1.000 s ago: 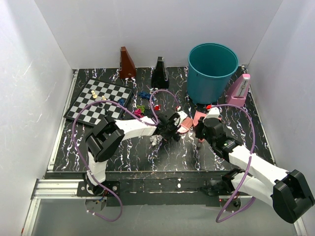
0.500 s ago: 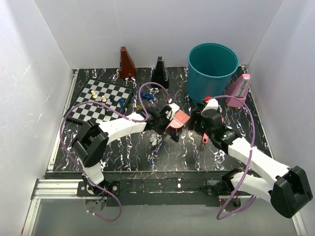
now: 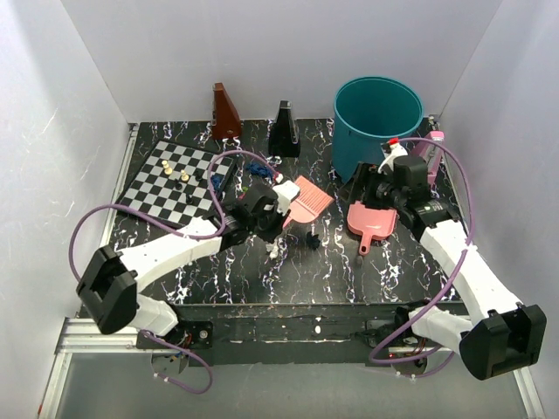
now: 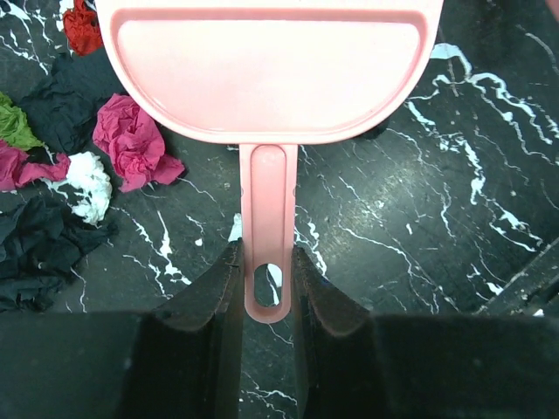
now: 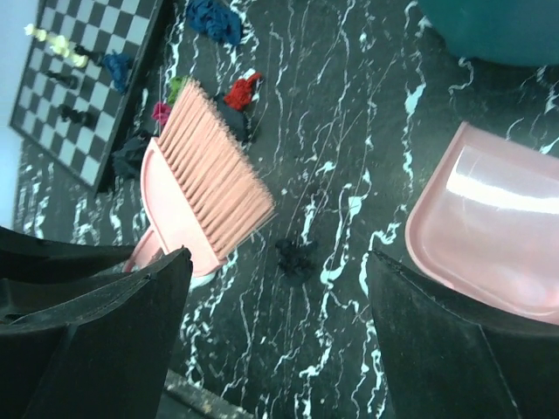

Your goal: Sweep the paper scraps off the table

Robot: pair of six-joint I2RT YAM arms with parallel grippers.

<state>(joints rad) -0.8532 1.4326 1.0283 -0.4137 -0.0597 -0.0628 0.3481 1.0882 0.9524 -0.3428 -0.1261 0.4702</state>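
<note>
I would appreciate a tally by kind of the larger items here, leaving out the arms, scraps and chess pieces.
Metronomes: 3 (brown, black, and pink, the pink one partly hidden)
Bucket: 1
Chessboard: 1
Brush: 1
Dustpan: 1
Total: 7

Bright, even overhead light, soft shadows on the table point(image 3: 349, 271), white glare on the pink dustpan point(image 5: 493, 196).

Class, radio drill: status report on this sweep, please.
Left gripper shut on brush. Right gripper open, empty. Paper scraps unswept on table. Dustpan lying loose nearby.
</note>
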